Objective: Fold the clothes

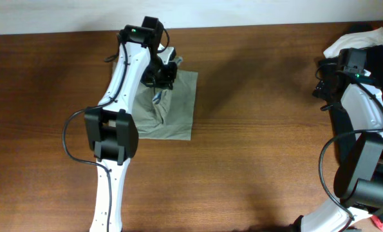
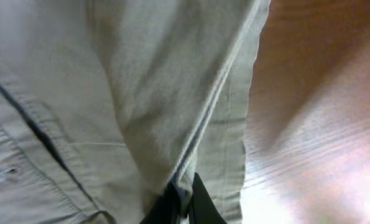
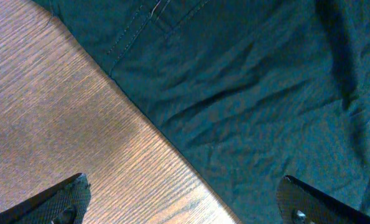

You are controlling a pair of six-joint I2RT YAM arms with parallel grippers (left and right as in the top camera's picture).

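Note:
The pale khaki clothes (image 1: 172,109) lie partly folded on the wooden table, left of centre. My left gripper (image 1: 164,76) is over their far edge, shut on a pinched fold of the khaki fabric (image 2: 172,112), with its fingertips (image 2: 183,202) closed on a seam. My right gripper (image 1: 329,77) is at the far right, open and empty (image 3: 181,193), hovering over the table beside the edge of a dark garment.
A large dark navy garment (image 3: 265,93) and a white cloth (image 1: 365,40) are piled at the right edge of the table, under my right arm. Bare wood table (image 1: 262,129) lies between the two arms.

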